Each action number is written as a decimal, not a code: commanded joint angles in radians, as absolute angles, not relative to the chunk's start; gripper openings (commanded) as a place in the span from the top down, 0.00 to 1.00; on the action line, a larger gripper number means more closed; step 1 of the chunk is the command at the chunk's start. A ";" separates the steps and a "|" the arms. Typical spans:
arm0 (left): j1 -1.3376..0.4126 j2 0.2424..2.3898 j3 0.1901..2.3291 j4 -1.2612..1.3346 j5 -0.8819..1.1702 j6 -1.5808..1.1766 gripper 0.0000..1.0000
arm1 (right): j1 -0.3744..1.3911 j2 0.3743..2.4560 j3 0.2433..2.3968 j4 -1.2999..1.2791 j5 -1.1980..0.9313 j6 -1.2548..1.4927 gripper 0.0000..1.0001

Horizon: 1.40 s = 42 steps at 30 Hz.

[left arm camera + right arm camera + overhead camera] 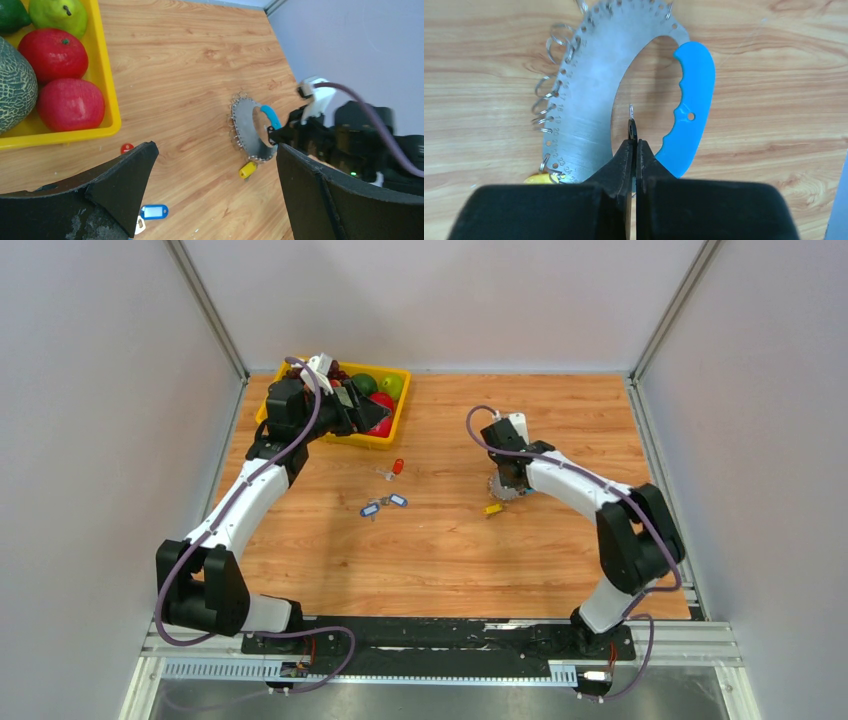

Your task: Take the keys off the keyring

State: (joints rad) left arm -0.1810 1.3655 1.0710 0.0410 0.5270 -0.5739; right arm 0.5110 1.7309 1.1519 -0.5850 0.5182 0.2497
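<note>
The keyring (589,95) is a flat silver crescent plate with numbered holes, several small split rings on its outer edge and a blue handle (689,110). It lies on the wooden table and also shows in the left wrist view (245,125) and the top view (503,488). A yellow-tagged key (538,178) hangs at its lower end. My right gripper (634,142) hovers over the ring's opening, shut on a thin dark tag with a small metal ring at its tip (631,125). My left gripper (215,150) is open and empty, raised near the yellow bin.
A yellow bin (395,425) of toy fruit stands at the back left. Loose keys lie mid-table: a red-tagged one (398,466) and two blue-tagged ones (398,501) (371,509). Grey walls close in both sides and the back.
</note>
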 commanded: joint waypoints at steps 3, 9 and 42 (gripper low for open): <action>-0.182 1.377 1.114 0.057 0.543 -0.569 0.00 | 0.510 1.420 1.113 -0.475 0.432 0.287 1.00; -0.206 1.389 1.118 0.067 0.565 -0.567 0.00 | 0.510 1.190 1.057 -0.315 0.182 0.309 1.00; -0.564 1.001 0.754 0.365 0.788 0.153 0.00 | 0.509 0.965 1.034 -0.115 -0.442 0.410 0.99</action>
